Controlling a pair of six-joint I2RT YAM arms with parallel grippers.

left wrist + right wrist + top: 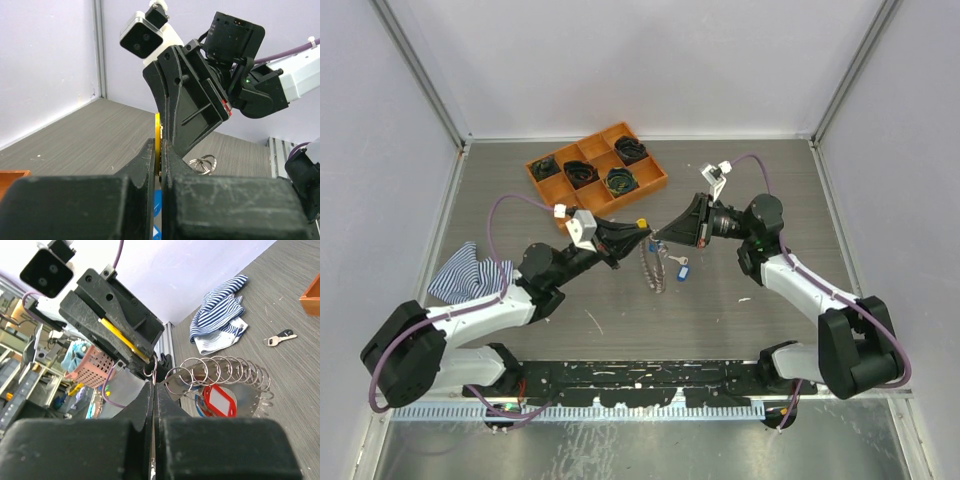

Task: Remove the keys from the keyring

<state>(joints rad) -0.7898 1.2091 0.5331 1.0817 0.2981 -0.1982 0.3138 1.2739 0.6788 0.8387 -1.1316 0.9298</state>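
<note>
Over the middle of the table my two grippers meet tip to tip. My left gripper [640, 232] [160, 145] is shut on a yellow tag [157, 132] [120, 337]. My right gripper [658, 238] [153, 386] is shut on a small ring of the keyring [653, 268], whose row of silver rings [225, 372] hangs just below. A red tag [218, 401] dangles among those rings. A blue-tagged key [682, 268] lies on the table right of the keyring. In the left wrist view some rings [202, 164] show beside the right gripper's black body [190, 110].
An orange tray [545, 185] of black coiled bundles stands at the back. A striped cloth [470, 272] [220, 315] lies at the left. A loose dark-headed key [279, 339] rests on the table near the tray's corner [312, 295].
</note>
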